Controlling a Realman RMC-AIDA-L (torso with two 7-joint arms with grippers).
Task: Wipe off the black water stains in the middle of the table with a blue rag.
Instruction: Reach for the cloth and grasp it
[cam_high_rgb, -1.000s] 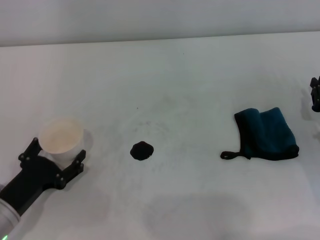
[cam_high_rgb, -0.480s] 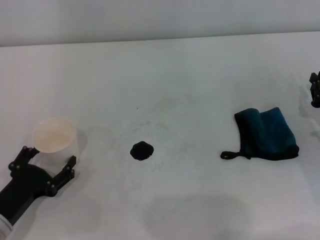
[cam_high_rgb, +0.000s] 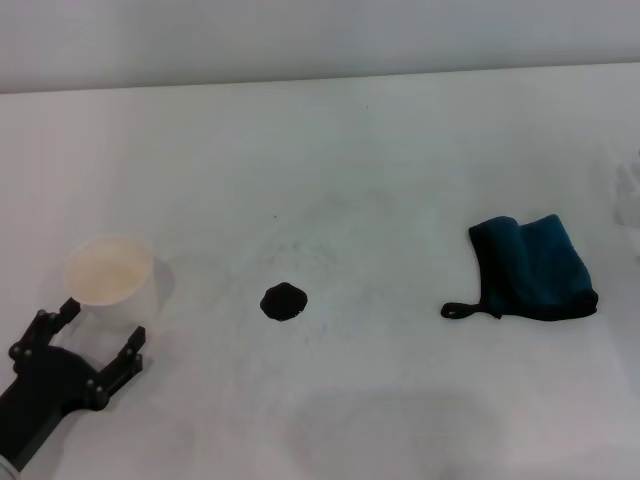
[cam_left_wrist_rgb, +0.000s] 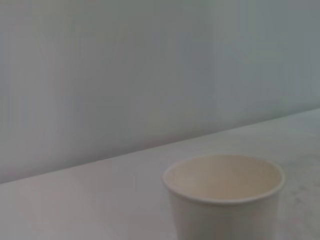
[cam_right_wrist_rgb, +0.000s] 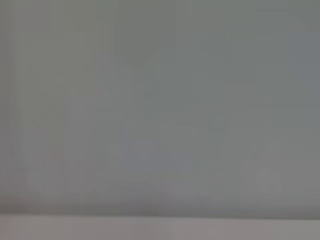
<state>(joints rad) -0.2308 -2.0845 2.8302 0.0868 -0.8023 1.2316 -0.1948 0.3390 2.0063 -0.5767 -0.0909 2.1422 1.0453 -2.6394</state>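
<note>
The black water stain (cam_high_rgb: 283, 301) is a small glossy blot near the middle of the white table (cam_high_rgb: 380, 150). To its right lies the blue rag (cam_high_rgb: 533, 266), crumpled, with a black loop trailing toward the stain. My left gripper (cam_high_rgb: 92, 332) stands open at the near left, just in front of a white paper cup (cam_high_rgb: 108, 276) and not touching it. In the left wrist view the cup (cam_left_wrist_rgb: 224, 196) fills the near field. My right gripper is out of view; the right wrist view shows only a blank wall.
A tiny dark speck (cam_high_rgb: 276, 216) sits on the table behind the stain. The table's far edge meets a pale wall.
My left gripper drew back from the cup toward the near left corner. The right gripper slid out of the head view at the right edge.
</note>
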